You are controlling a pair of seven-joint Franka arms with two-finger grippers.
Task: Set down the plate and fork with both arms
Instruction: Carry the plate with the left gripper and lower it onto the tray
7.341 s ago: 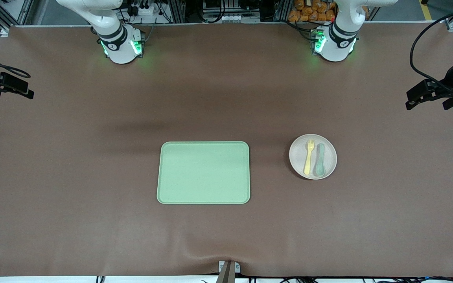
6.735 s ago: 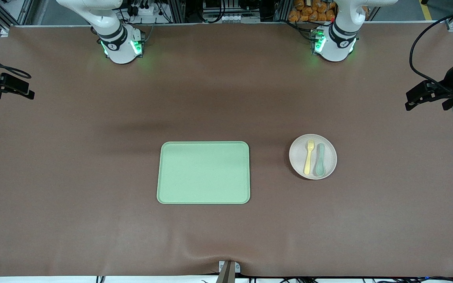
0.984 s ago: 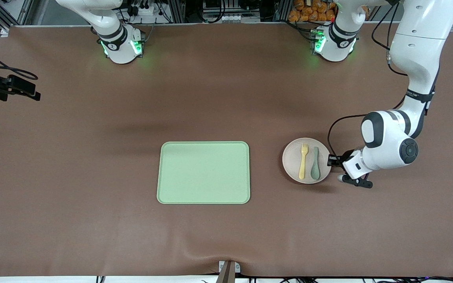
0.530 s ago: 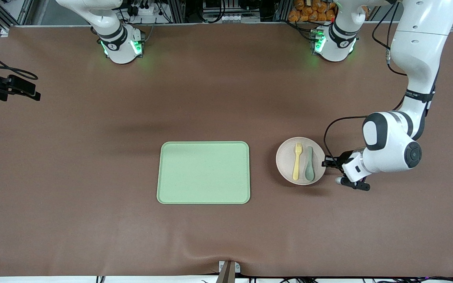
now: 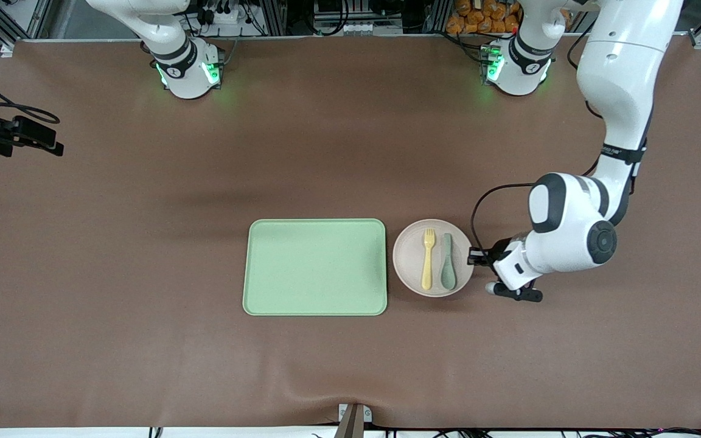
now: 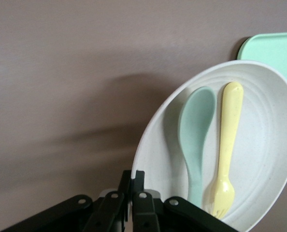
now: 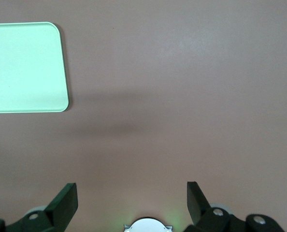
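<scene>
Beside green tray [image 5: 314, 267], left gripper [image 5: 477, 257] clamps plate [image 5: 410, 267] rim; keep level w/ fork [image 5: 428, 258], spoon [image 5: 448, 263] aboard. Right gripper [image 7: 132, 199] spread, waiting.

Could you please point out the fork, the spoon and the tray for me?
fork [image 5: 428, 260], front view, middle of its yellow handle
spoon [image 5: 448, 263], front view, its handle just above the bowl
tray [image 5: 314, 267], front view, bare centre of its green floor

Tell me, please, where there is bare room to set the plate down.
The tray is bare. The brown table lies open between tray and bases, toward the right arm's end where the open right gripper waits. Crowded: the left gripper clamps the plate, with fork and spoon, beside the tray.
</scene>
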